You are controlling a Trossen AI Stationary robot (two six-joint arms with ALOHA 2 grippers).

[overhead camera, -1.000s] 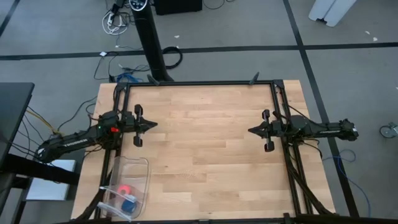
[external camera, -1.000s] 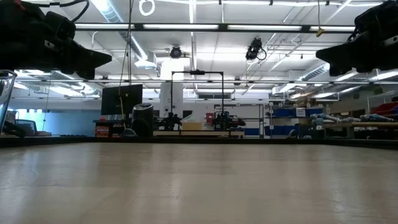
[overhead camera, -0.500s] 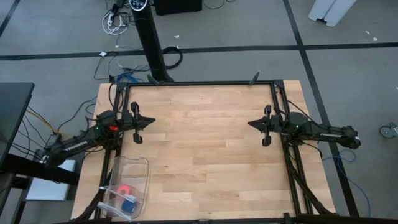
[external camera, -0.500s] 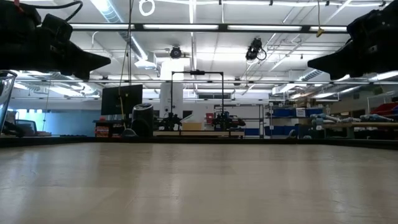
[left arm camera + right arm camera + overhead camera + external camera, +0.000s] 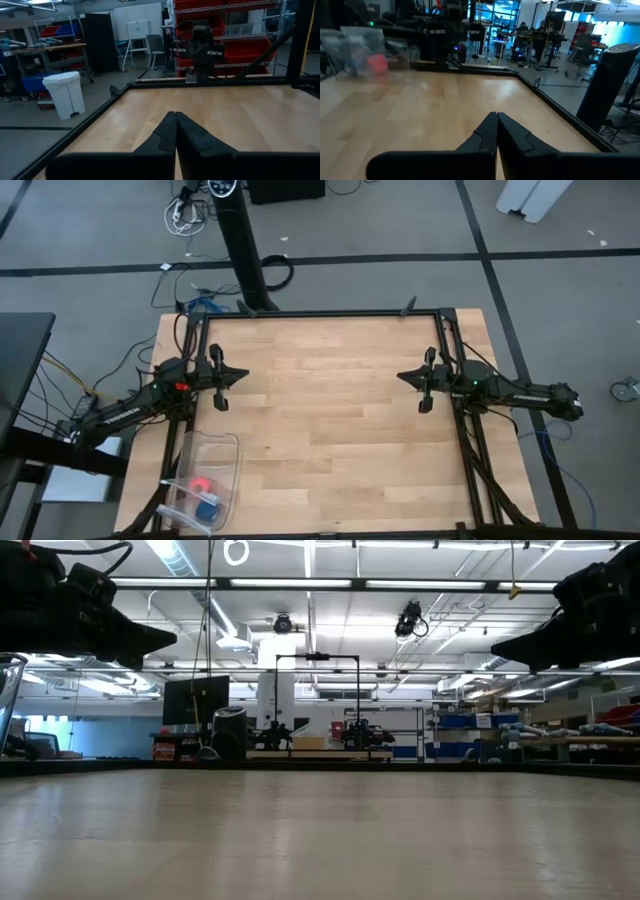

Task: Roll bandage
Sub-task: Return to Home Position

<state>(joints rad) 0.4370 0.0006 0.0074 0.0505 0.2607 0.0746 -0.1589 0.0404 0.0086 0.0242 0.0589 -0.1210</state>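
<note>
Sitting in the clear bin (image 5: 229, 441) at the counter's (image 5: 330, 430) near-left corner: pink bandage (image 5: 203, 483). Farther back, left end effector (image 5: 245, 373) and right end effector (image 5: 401, 376) hover above opposite edges, fingers pressed together, holding nothing.

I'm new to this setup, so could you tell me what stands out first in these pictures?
The bright pink bandage, rolled up, lies in the clear bin at the lower-left corner of the wooden table in the high view, beside a small blue object. The left gripper and right gripper, both shut, point at each other across it.
</note>
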